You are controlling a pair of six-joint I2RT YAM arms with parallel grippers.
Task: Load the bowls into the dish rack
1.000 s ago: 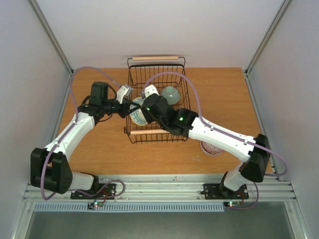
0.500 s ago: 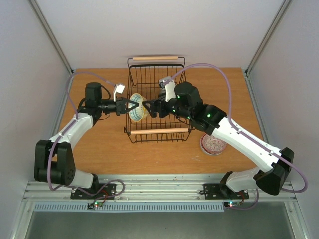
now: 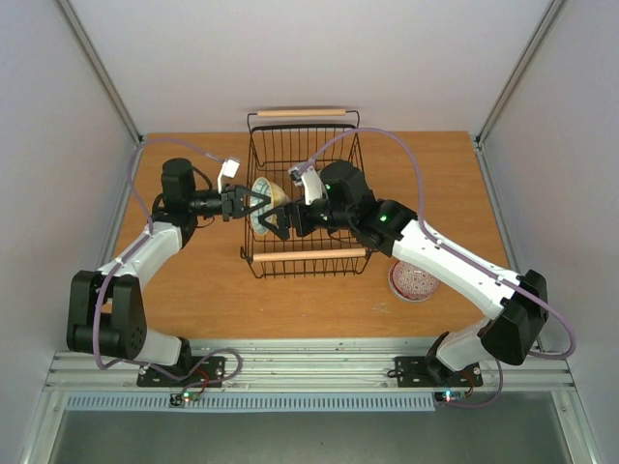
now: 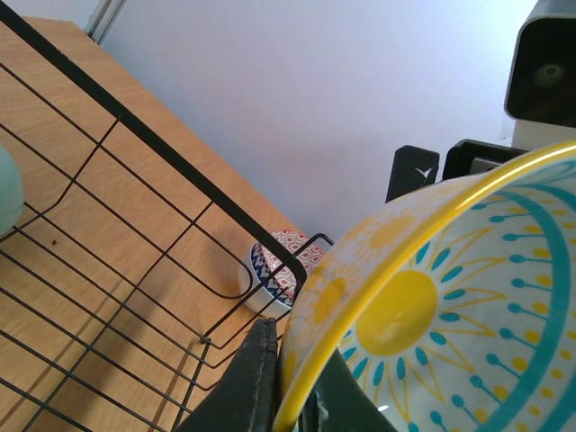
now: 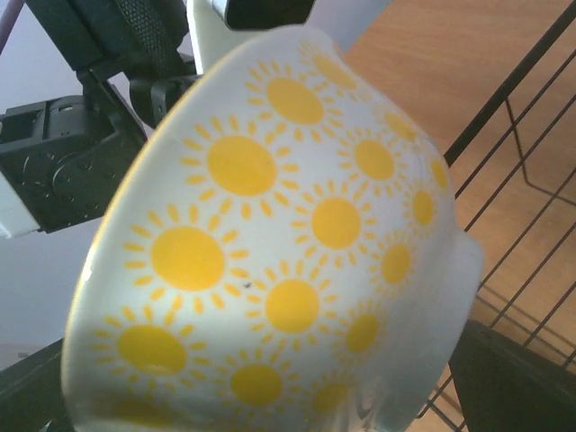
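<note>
My left gripper (image 3: 253, 201) is shut on the yellow rim of a bowl (image 3: 261, 208) with yellow suns outside and teal rays inside. It holds the bowl tilted on edge above the left side of the black wire dish rack (image 3: 353, 145). The left wrist view shows its fingers (image 4: 256, 378) pinching the rim (image 4: 378, 288). My right gripper (image 3: 275, 224) is open right at the bowl's underside. That underside (image 5: 288, 234) fills the right wrist view between the spread fingers (image 5: 513, 382). A pale green bowl (image 4: 4, 189) lies inside the rack. A red-and-blue patterned bowl (image 3: 414, 281) sits on the table right of the rack.
The rack has two wooden rod handles, one at the back (image 3: 302, 113) and one at the front (image 3: 311, 255). The wooden table (image 3: 193, 290) is walled by white panels at the back and sides. The patterned bowl also shows through the rack wires (image 4: 274, 270).
My right gripper drew back right off the bowl, then came back left and low against its underside. My left gripper tipped the bowl up and shifted it slightly toward the back.
</note>
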